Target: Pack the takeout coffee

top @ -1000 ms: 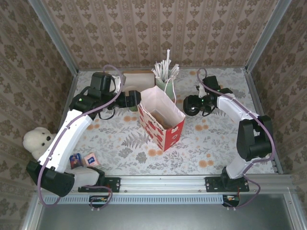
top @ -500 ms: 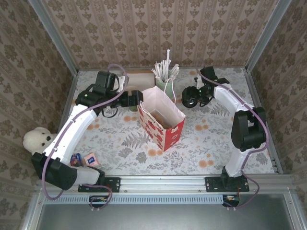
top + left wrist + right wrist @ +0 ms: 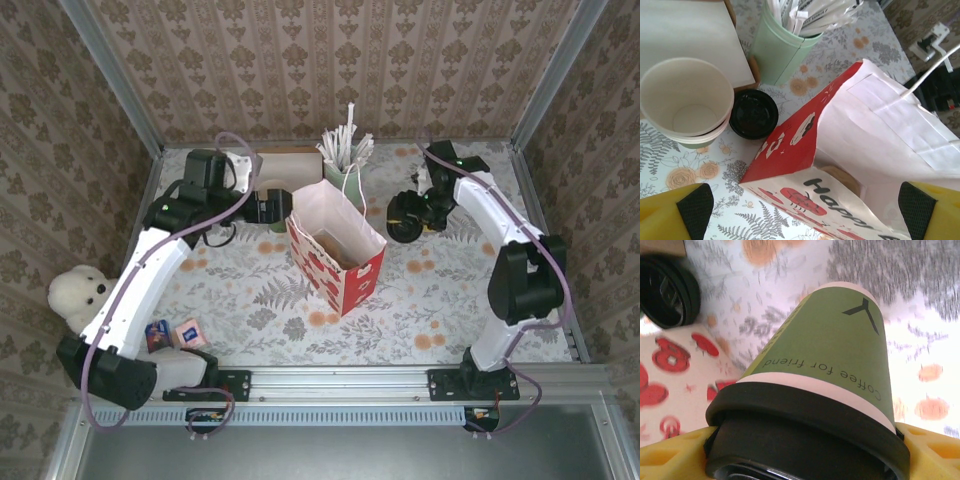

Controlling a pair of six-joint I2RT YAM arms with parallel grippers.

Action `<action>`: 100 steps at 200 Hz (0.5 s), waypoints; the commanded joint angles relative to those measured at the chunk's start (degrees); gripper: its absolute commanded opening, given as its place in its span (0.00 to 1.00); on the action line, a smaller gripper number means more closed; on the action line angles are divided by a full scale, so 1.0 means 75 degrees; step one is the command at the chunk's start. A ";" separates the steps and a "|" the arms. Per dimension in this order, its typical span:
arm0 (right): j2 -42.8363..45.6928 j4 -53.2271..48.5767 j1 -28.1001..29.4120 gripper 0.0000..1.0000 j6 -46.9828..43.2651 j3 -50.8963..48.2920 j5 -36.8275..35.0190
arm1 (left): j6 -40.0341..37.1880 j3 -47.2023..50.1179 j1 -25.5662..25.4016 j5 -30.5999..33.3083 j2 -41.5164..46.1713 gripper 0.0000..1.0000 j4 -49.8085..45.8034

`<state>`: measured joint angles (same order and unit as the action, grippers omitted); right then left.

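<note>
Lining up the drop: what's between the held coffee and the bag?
Nothing: only bare tablecloth separates the coffee from the bag, as the right wrist view shows.

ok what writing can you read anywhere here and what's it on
"Coffee for friend": on the takeout coffee, beside a Y-shaped mark.
"Happy B", cut off at the frame edge: on the red and white paper bag.
Print on the small packets: too small to read.

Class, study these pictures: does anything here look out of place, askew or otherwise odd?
A white teddy bear sits at the table's left edge, a toy among coffee supplies. Nothing else stands out.
</note>
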<state>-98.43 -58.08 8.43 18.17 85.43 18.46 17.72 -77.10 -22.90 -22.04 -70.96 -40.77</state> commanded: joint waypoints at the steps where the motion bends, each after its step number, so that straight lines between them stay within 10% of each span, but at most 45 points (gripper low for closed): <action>1: 0.0807 -0.1369 -0.0023 0.81 0.0091 -0.0387 0.0335 | -0.0499 0.0130 0.0073 -0.0279 0.0251 0.99 0.0301; 100: 0.1326 -0.2590 -0.0010 0.82 0.0202 -0.1618 0.1042 | -0.1266 0.0839 0.0111 -0.1086 0.0882 1.00 0.1148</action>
<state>-89.06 -73.82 8.40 19.31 74.32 23.42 10.70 -71.64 -22.63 -28.01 -65.98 -35.35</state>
